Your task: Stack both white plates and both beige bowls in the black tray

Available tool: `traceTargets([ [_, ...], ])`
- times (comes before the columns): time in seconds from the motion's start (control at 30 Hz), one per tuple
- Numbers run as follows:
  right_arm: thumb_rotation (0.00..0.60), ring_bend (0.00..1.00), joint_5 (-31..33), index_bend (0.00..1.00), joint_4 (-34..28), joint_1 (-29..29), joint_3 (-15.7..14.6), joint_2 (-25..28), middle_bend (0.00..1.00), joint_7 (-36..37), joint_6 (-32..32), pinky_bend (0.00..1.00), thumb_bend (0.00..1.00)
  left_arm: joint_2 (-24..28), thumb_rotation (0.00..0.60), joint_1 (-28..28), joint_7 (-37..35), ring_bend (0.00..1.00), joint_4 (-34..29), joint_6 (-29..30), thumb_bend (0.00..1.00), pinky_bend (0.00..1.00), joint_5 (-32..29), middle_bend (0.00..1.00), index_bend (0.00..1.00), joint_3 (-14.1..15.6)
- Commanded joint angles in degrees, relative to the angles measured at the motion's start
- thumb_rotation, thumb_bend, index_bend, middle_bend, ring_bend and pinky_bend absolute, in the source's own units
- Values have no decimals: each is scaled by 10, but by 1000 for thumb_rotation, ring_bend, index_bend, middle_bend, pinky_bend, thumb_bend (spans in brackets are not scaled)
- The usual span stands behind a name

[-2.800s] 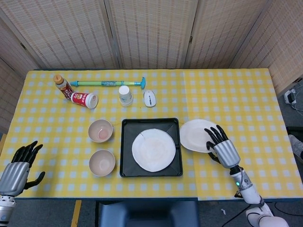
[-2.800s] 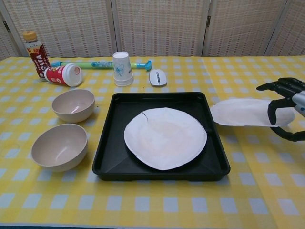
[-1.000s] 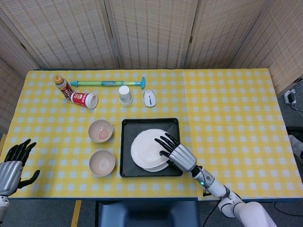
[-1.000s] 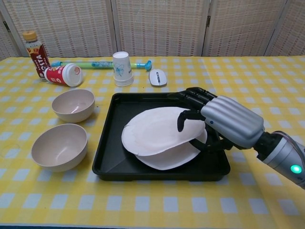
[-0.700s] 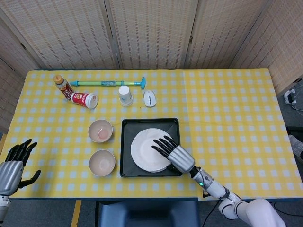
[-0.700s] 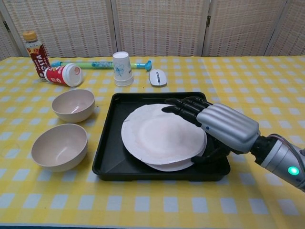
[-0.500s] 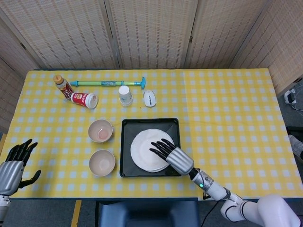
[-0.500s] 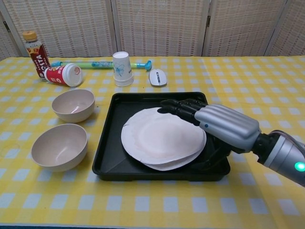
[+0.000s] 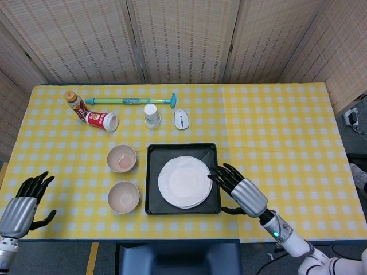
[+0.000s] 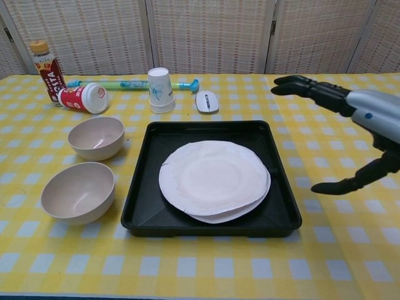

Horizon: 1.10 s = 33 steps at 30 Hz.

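Two white plates (image 9: 184, 181) (image 10: 213, 180) lie stacked in the black tray (image 9: 153, 152) (image 10: 206, 130), the upper one shifted a little to the left. Two beige bowls stand left of the tray: the far bowl (image 9: 121, 158) (image 10: 95, 137) and the near bowl (image 9: 123, 197) (image 10: 77, 192). My right hand (image 9: 241, 192) (image 10: 354, 112) hangs open just right of the tray, fingers spread, holding nothing. My left hand (image 9: 23, 201) is open at the table's front left corner, far from the bowls.
At the back of the yellow checked table are a brown bottle (image 9: 75, 103) (image 10: 47, 65), a toppled red cup (image 9: 102, 121) (image 10: 84, 98), a green and blue stick (image 9: 131, 101), a white paper cup (image 9: 152, 115) (image 10: 160, 90) and a white mouse (image 9: 181, 119) (image 10: 207, 100).
My right hand carried the second plate from the table onto the first plate in the tray, let it go and drew back to the right. The left hand shifted slightly.
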Motion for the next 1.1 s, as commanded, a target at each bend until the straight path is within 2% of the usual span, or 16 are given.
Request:
traceTargets([
  [0.03,600,0,-25,13,40,-88,-17,28,0,-22,124,0,123,-11,600,-1,16,7,3,-4,353,64,15,80,106,11],
  [0.13,600,0,-22,27,56,-139,-23,51,0,-25,184,0,122,-23,600,4,43,12,-1,-6,353,83,24,83,97,23],
  [0.3,600,0,-43,56,52,-156,-33,71,0,-24,204,0,123,-41,600,10,68,12,-2,0,347,83,36,83,102,32],
  [0.33,600,0,-63,56,45,-161,-35,79,0,-28,224,0,123,-62,600,12,76,17,0,0,345,98,53,86,96,42],
  [0.43,600,0,-74,56,37,-169,-31,87,0,-31,234,0,123,-96,600,10,65,59,22,-1,339,242,81,120,49,53],
  [0.5,600,0,-74,56,31,-171,-28,91,0,-29,230,0,123,-109,600,4,64,104,33,-8,332,302,92,180,63,56],
  [0.57,600,0,-77,65,29,-170,-24,92,0,-20,228,0,123,-126,600,-3,77,204,51,-6,323,423,106,283,121,52],
  [0.6,600,0,-78,68,30,-169,-22,92,0,-17,226,0,123,-133,600,-7,80,317,60,-1,318,532,117,387,159,49],
  [0.63,600,0,-79,71,32,-169,-20,91,0,-14,222,0,123,-144,600,-9,78,486,73,9,314,676,128,550,204,46],
  [0.67,600,0,-79,71,33,-169,-19,90,0,-13,219,0,123,-151,600,-11,74,585,81,15,312,755,136,651,232,44],
  [0.7,600,0,-79,70,34,-168,-17,89,0,-12,215,0,123,-157,600,-14,69,725,88,19,311,870,143,803,281,43],
  [0.73,600,0,-79,70,34,-168,-16,88,0,-10,211,0,123,-163,600,-19,66,806,97,23,309,938,150,896,321,41],
  [0.8,600,0,-80,70,34,-168,-13,87,0,-8,206,0,123,-173,600,-25,68,919,108,23,303,994,155,983,372,37],
  [0.87,600,0,-81,70,34,-168,-11,84,0,-2,201,0,123,-189,600,-33,69,991,117,18,295,1000,155,1000,418,32],
  [1.1,600,0,-75,74,39,-169,2,77,0,9,191,0,124,-212,600,-62,79,1000,121,-44,293,1000,127,1000,512,28],
])
